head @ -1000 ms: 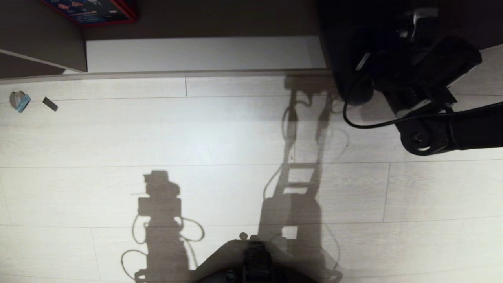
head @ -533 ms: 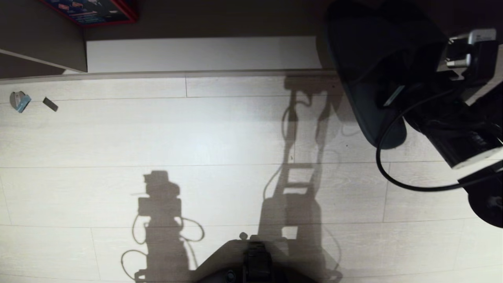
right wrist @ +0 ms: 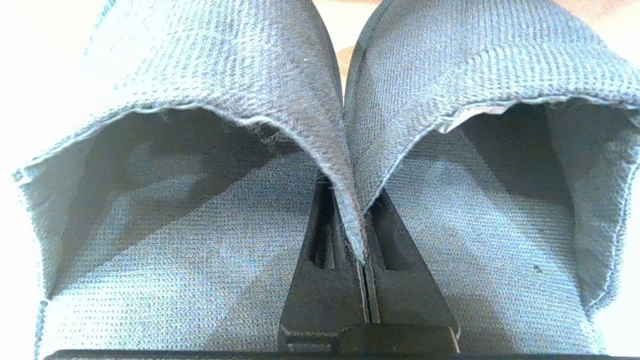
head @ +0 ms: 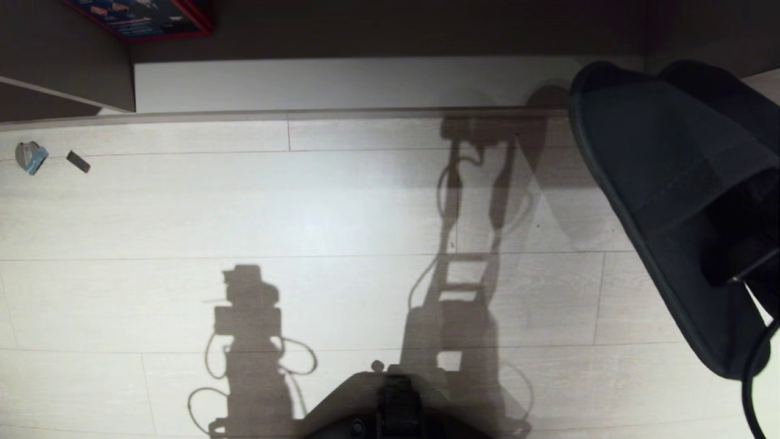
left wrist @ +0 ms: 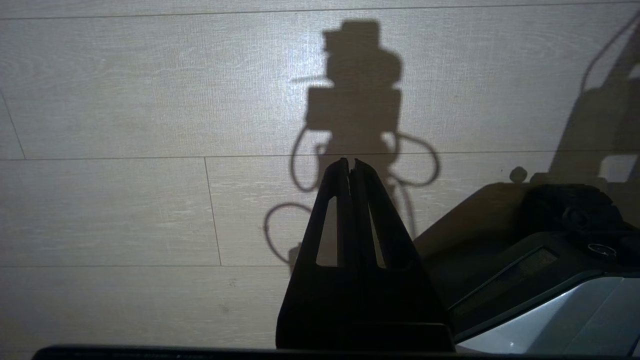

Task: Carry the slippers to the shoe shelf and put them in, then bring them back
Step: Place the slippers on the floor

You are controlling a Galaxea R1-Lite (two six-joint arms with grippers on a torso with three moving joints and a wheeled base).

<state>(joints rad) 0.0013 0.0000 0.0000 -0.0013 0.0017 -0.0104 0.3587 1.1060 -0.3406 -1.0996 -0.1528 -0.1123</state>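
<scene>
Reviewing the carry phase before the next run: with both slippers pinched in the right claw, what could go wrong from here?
1. The right claw holds the slippers only by the pinched inner edges of their straps; the fabric could slip, dropping one or both onto the floor.
2. In the head view the slippers hang off the floor at the frame's right edge, hiding the claw, so a slip may go unseen there.
3. The left claw is shut and idle, offering no backup.

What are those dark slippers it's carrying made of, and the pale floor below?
The dark grey slippers look like woven mesh fabric, matte, with a fine knit grid and stitched strap edges. The pale floor looks like wood-grain laminate planks with visible seams, possibly vinyl.
</scene>
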